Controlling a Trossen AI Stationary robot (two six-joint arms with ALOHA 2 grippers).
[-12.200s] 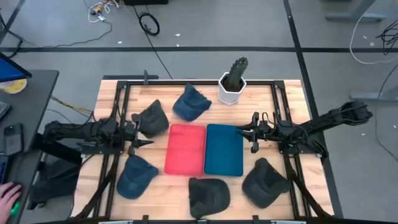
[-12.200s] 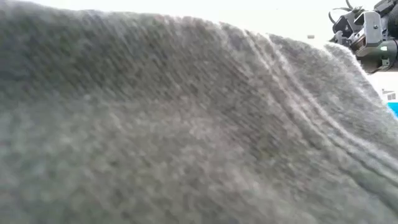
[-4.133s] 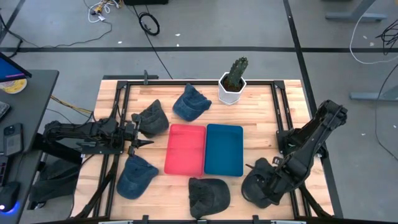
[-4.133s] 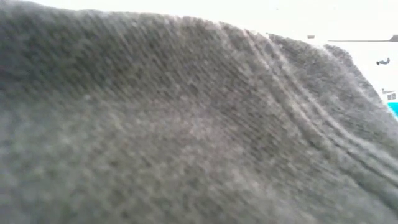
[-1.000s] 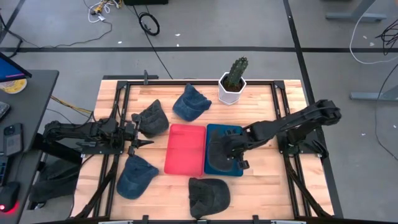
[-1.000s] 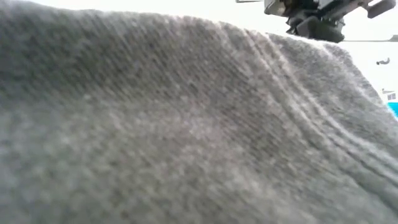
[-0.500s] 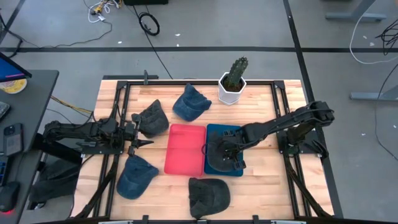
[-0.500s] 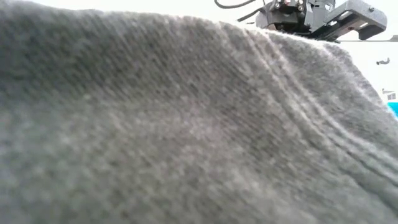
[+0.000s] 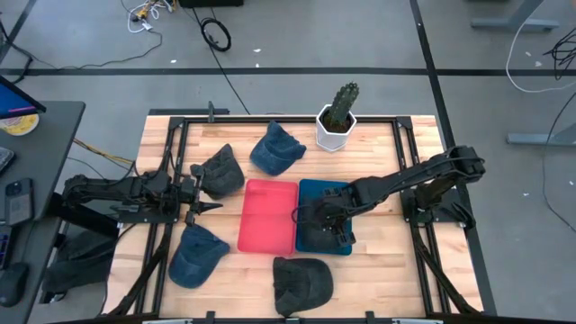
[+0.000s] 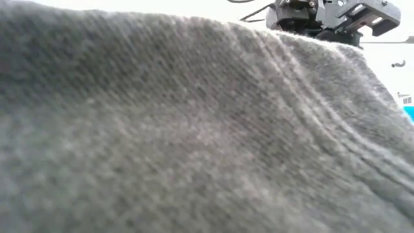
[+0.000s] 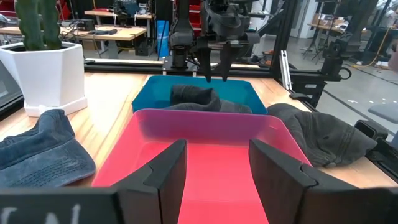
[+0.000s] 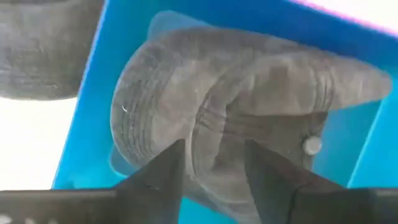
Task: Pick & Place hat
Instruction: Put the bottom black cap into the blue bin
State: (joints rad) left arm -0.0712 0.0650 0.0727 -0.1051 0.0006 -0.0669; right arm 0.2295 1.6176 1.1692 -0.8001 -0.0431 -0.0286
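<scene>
My right end effector (image 9: 317, 219) hangs over the blue tray (image 9: 340, 194), fingers parted and holding nothing, just above the grey hat (image 12: 249, 118) that lies crumpled inside that tray. Through my right wrist camera the hat fills most of the tray's floor, its button (image 12: 312, 145) showing off to one side, with my two dark fingers (image 12: 158, 174) spread on either side of its crown. My left end effector (image 9: 205, 194) waits at the left side of the surface, fingers open and empty, pointed across the red tray (image 9: 268, 215), which lies touching the blue one. Around the trays lie other hats: a blue one (image 9: 277, 149) and a dark one (image 9: 219, 169) behind, another blue one (image 9: 196, 253) and a dark one (image 9: 302, 280) at the front. A potted cactus (image 9: 339, 115) stands behind the blue tray.
</scene>
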